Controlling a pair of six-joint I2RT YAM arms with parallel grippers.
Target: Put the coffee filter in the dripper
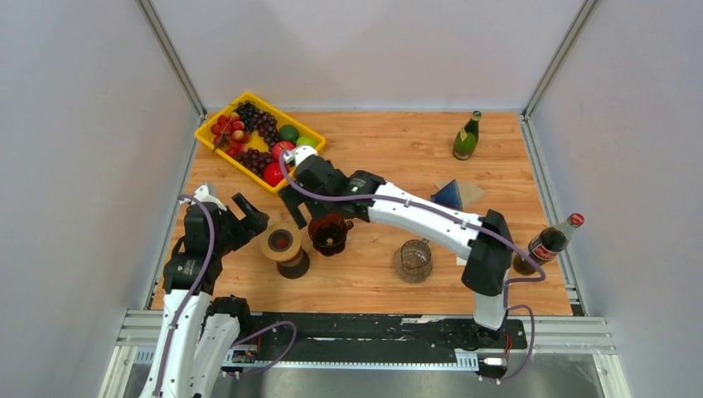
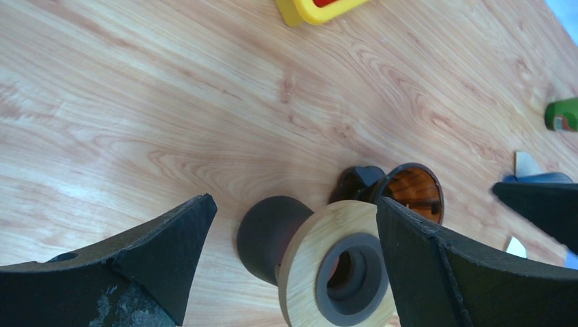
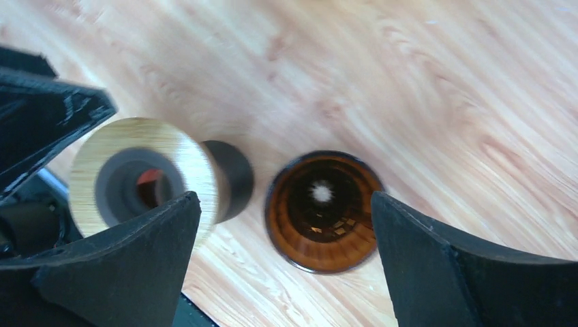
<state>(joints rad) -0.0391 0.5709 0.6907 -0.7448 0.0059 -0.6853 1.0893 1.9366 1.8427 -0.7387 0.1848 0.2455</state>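
Dripper (image 3: 320,210): amber-brown, translucent, round mouth up, pale spot at bottom. Stands on wooden table (image 1: 398,149), centre-left, just right of wood-topped black stand (image 1: 283,245). Right gripper (image 3: 283,197): jaws wide apart, holding nothing, dripper between and below them. Coffee filter (image 1: 470,191): tan paper fan, flat, far right, beside blue wedge (image 1: 448,196), well apart from both grippers. Left gripper (image 2: 293,208): jaws apart, stand seen between them.

Right arm (image 1: 414,212) reaches leftward, left arm (image 1: 184,307) bent (both jaws wide apart)
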